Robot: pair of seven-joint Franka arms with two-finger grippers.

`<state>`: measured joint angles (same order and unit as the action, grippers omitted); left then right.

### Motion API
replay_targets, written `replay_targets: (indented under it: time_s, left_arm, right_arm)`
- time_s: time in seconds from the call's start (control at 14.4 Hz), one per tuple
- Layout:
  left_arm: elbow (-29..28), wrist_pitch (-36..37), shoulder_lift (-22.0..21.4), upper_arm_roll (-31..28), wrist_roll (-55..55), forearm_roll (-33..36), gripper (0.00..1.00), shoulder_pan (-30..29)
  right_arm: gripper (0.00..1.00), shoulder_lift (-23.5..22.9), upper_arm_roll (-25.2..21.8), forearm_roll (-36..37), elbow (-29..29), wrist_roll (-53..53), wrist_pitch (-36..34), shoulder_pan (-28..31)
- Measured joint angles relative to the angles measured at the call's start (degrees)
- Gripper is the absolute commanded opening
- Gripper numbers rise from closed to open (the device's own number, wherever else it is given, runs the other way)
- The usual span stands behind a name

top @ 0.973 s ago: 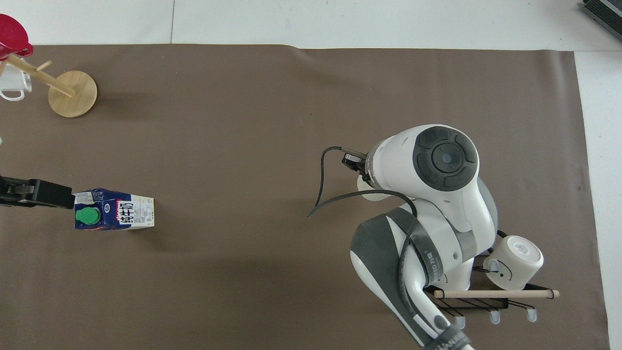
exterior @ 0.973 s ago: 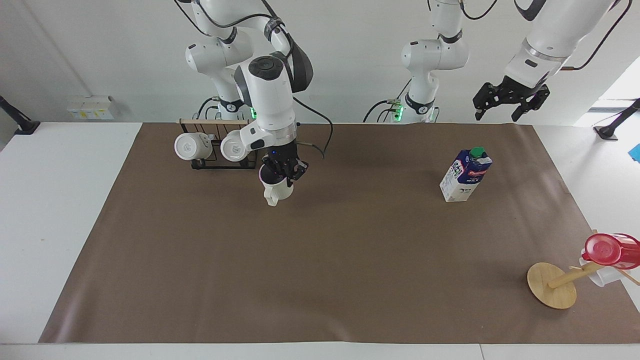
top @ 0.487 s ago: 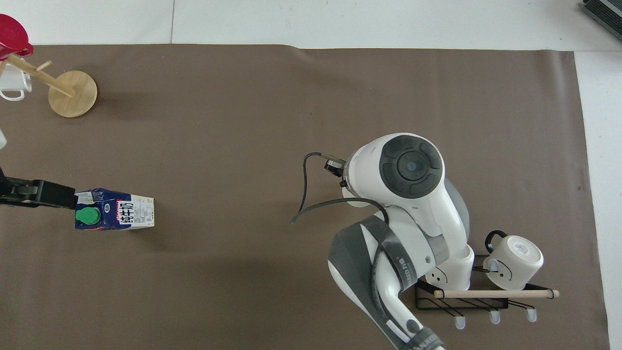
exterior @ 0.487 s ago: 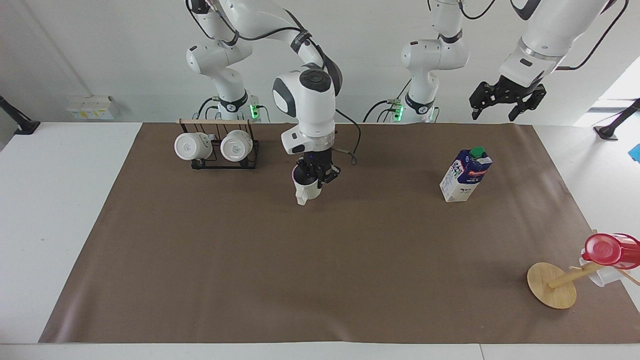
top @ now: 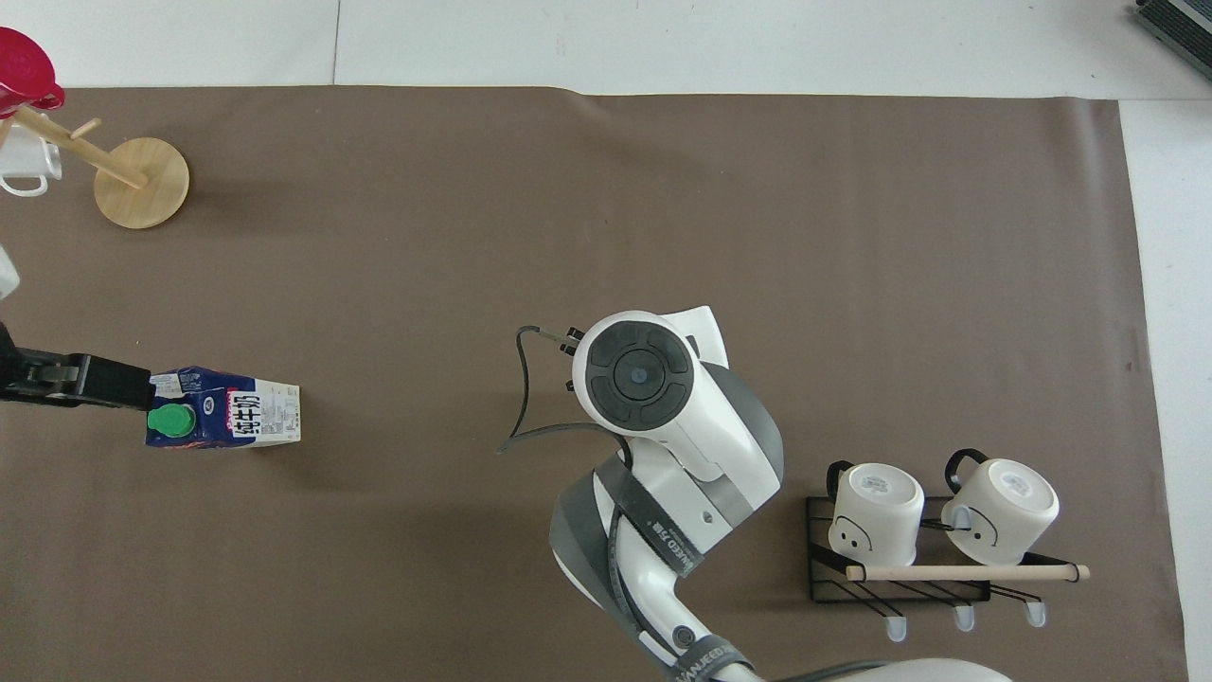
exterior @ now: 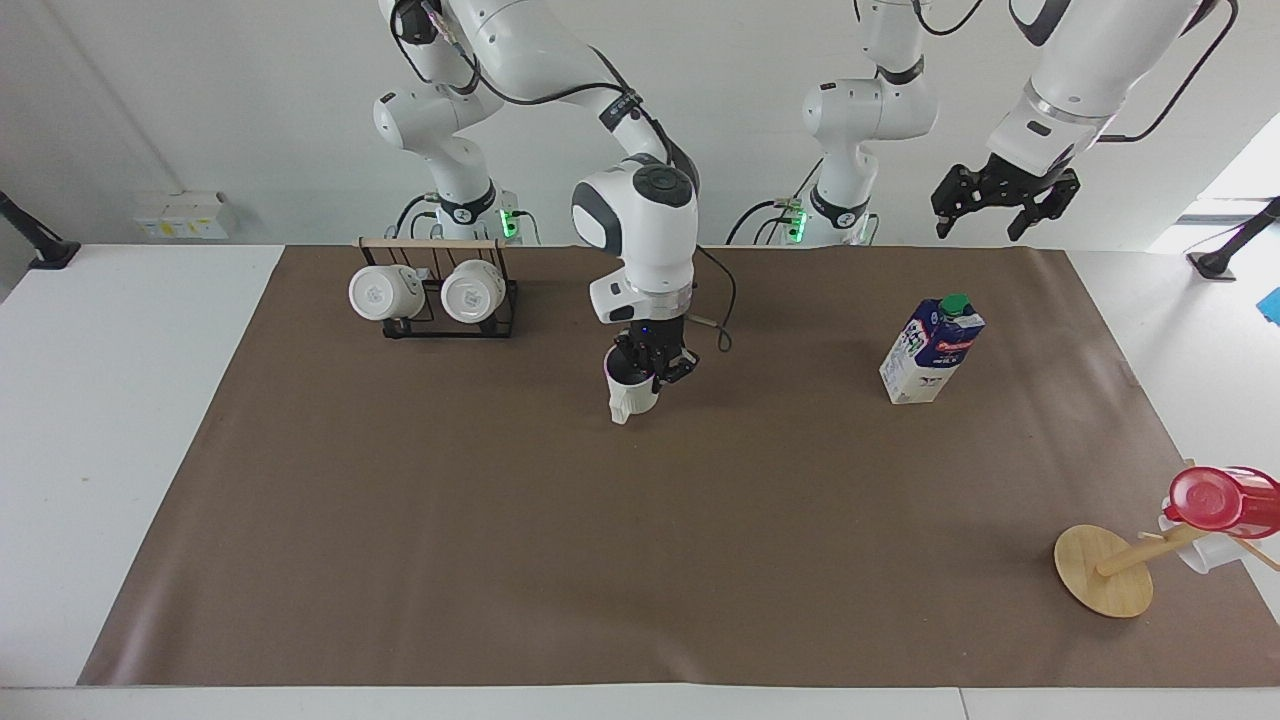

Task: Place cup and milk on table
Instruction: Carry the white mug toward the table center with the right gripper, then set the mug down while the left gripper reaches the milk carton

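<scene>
Right gripper (exterior: 651, 366) is clamped on the cup's (exterior: 630, 392) rim, carrying it over the table (exterior: 500, 520). Lower it straight and release only once seated. Left gripper (exterior: 998, 197) waits with fingers apart.

Words you can read

Blue-and-white milk carton w/ green cap (top: 223, 421): big black Chinese signs "纯牛奶" on its white side. Red label too small to read.

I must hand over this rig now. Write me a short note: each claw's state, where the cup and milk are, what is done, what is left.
Right claw: shut on the cup's rim, holding it upright over the middle of the brown sheet; from these views I cannot tell if it touches down yet.
Left claw: open, empty, raised over the table's edge at its own end, waiting.
Milk: upright on the sheet, toward the left arm's end.
Done: milk placed.
Left: set the cup down, release, retract.
</scene>
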<state>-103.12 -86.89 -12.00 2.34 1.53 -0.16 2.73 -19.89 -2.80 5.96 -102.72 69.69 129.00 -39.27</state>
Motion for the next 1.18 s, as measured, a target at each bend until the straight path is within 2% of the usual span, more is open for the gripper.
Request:
replay_targets:
  time_s: [0.42, 0.83, 0.9, 0.97, 1.04, 1.18]
  left_arm:
    - [-3.31, -2.94, -1.00, -0.14, -0.13, 0.00, 1.00, -0.02]
    - [-8.05, -9.81, -1.30, -0.77, -0.34, 0.00, 1.00, -0.27]
    - [-8.98, -10.99, -1.39, -0.93, -0.35, 0.00, 1.00, -0.47]
    - [-9.97, -12.27, -1.49, -0.98, -0.35, 0.00, 1.00, -0.77]
    - [-10.89, -13.40, -1.54, -1.05, -0.35, 0.00, 1.00, -0.86]
    - [-12.53, -15.36, -1.61, -1.12, -0.38, 0.00, 1.00, -0.91]
  right_arm:
    - [0.00, -1.30, -0.19, 0.03, -0.94, 0.31, 0.55, -0.59]
    - [0.00, -1.24, -0.21, 0.12, -1.88, 0.23, 0.64, -0.59]
    - [0.21, -1.17, -0.22, 0.13, -1.98, 0.22, 0.64, -0.58]
    - [0.72, -1.12, -0.22, 0.15, -2.05, 0.20, 0.64, -0.58]
    - [1.00, -1.09, -0.22, 0.17, -2.12, 0.11, 0.64, -0.57]
    - [1.00, -1.07, -0.25, 0.32, -2.17, -0.16, 0.65, -0.49]
